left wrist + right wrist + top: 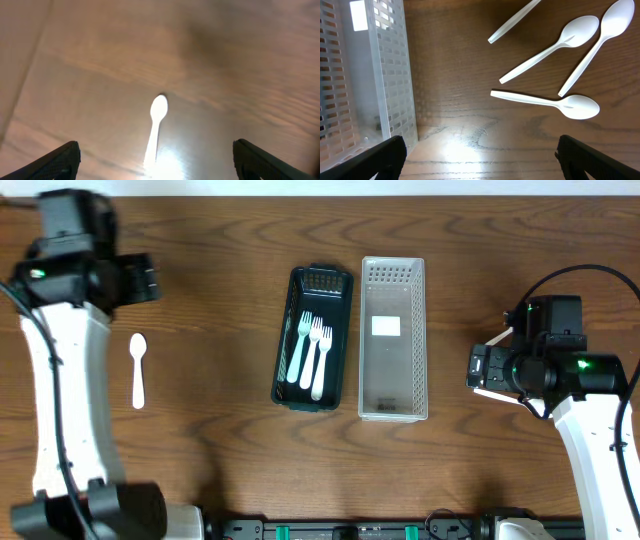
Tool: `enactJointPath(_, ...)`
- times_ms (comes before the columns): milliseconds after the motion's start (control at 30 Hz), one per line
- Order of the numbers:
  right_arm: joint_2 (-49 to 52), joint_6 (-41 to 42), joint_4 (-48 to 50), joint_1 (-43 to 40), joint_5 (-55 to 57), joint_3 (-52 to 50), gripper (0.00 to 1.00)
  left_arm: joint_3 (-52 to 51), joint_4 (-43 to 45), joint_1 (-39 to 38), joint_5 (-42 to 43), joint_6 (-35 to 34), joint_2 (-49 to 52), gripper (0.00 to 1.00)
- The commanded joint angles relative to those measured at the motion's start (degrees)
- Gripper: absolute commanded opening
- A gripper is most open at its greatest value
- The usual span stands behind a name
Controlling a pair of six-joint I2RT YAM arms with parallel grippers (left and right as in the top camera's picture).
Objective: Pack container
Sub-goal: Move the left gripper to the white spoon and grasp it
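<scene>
Wide wooden table (220, 240), and nothing stands between either arm and the containers. The left arm (65, 380) runs up the left edge from its base at the near side. Its wrist bends inward at the far corner, so the left gripper (142, 280) points toward the middle. The right arm (590, 430) rises from the near right, and the right gripper (478, 370) faces the containers from just off their right side.

At centre is the white basket (392, 375), long and perforated, with a white label (386, 326) on its floor. Touching or nearly touching its left wall is the dark tray (320, 278), with three white forks (316, 355) lying lengthwise in it, tines to the far end. Well apart on the left, one white spoon (138, 370) lies alone on the wood, bowl to the far side.

The left wrist camera looks down at a slant on that spoon (158, 112). The left gripper (156, 162) is spread wide with nothing between its fingers.

The right wrist camera shows what the overhead hides under the arm: three loose spoons (555, 102) and a further white handle (512, 22), scattered beside the wall of the white basket (390, 75). The right gripper (480, 160) is also spread wide, gripping nothing.
</scene>
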Motion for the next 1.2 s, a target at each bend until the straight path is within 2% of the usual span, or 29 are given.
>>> enactJointPath(0, -0.1, -0.6, -0.2, 0.4, 0.0, 1.0, 0.99, -2.0, -0.5, 5.6, 4.9, 0.3, 5.1, 0.91)
enactJointPath(233, -0.1, -0.6, -0.3, 0.4, 0.0, 1.0, 0.99, -3.7, -0.5, 10.6, 4.9, 1.0, 17.3, 0.91)
enactJointPath(467, -0.1, -0.6, -0.3, 0.4, 0.0, 1.0, 0.99, -3.8, 1.3, 11.0, 4.9, 4.4, 25.2, 0.91)
enactJointPath(600, -0.1, -0.6, -0.6, 0.4, 0.0, 1.0, 0.99, -3.8, 2.8, 11.0, 5.0, 5.8, 26.8, 0.86)
enactJointPath(767, -0.1, -0.6, -0.7, 0.4, 0.0, 1.0, 0.99, -4.9, 4.8, 11.0, 6.8, 8.2, 27.4, 0.86)
enactJointPath(1167, -0.1, -0.6, -2.0, 0.4, 0.0, 1.0, 0.99, -17.0, 14.8, 11.2, 7.5, 8.3, 27.4, 0.86)
